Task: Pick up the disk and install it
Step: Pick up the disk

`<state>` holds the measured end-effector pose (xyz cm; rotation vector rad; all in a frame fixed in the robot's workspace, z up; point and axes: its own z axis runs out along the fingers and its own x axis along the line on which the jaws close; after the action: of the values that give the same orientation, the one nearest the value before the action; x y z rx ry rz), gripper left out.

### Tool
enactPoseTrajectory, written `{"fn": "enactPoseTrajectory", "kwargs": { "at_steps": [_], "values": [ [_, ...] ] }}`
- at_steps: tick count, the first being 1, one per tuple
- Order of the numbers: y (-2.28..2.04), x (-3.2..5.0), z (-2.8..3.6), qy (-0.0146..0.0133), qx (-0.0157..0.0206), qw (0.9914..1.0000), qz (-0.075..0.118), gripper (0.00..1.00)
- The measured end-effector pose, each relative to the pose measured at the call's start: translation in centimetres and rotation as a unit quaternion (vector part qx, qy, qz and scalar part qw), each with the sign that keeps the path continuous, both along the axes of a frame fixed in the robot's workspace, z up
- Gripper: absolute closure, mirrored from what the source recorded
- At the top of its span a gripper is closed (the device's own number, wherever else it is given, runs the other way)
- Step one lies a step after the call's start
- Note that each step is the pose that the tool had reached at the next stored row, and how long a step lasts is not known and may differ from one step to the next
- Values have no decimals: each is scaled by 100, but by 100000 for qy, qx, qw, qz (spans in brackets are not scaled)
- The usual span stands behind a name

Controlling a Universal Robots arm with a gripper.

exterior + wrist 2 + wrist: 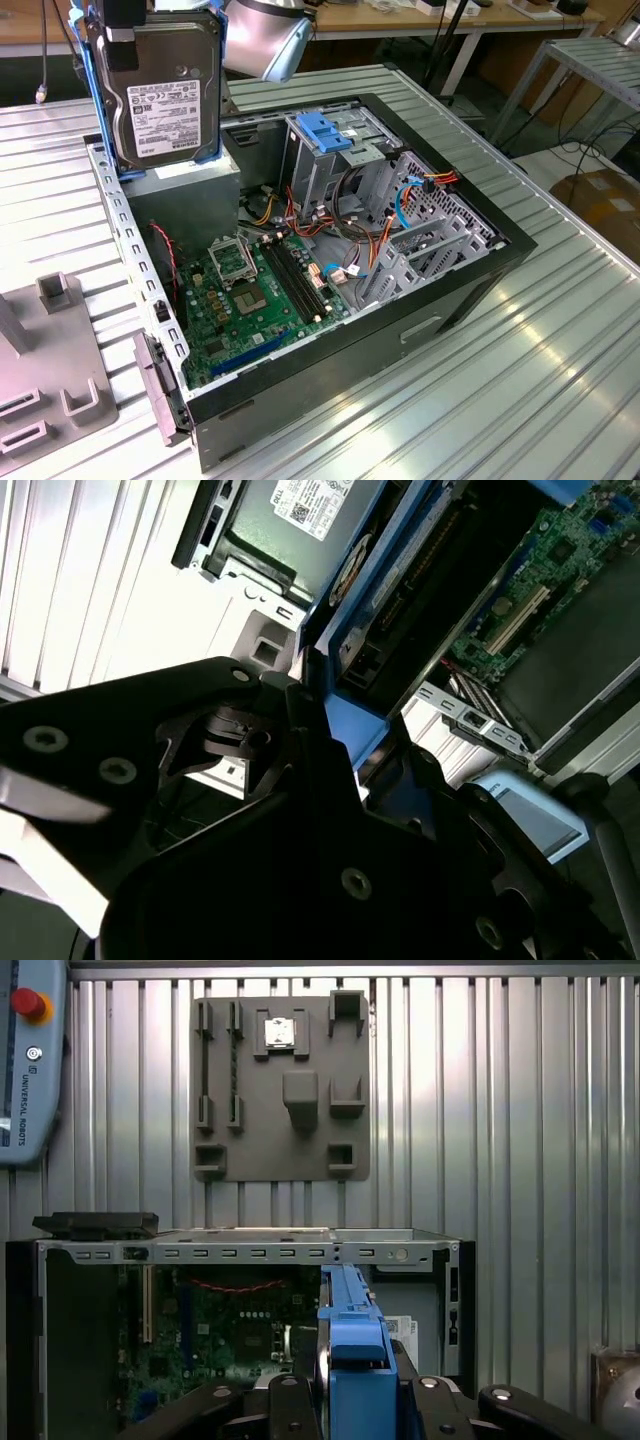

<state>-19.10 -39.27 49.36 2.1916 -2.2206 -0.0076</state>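
Note:
The disk, a grey hard drive with a white label in a blue side-rail frame, hangs upright in the air over the open computer case's corner at the exterior view's left. My gripper is shut on its top edge. In the first wrist view the disk's blue rail runs edge-on between my black fingers, with the case interior beyond it. In the second wrist view the disk's blue frame sits just past my gripper, above the grey power supply.
The open case lies on a ribbed metal table, with the motherboard, cables and a metal drive cage topped by a blue bracket. A grey fixture plate lies at the exterior view's left. A teach pendant rests on the table.

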Motion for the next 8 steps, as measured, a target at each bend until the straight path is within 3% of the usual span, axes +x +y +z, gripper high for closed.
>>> {"fn": "enactPoseTrajectory", "kwargs": {
  "at_steps": [8],
  "values": [
    [-109,61,-6,0,-1,100000,0,63]
  ]
}}
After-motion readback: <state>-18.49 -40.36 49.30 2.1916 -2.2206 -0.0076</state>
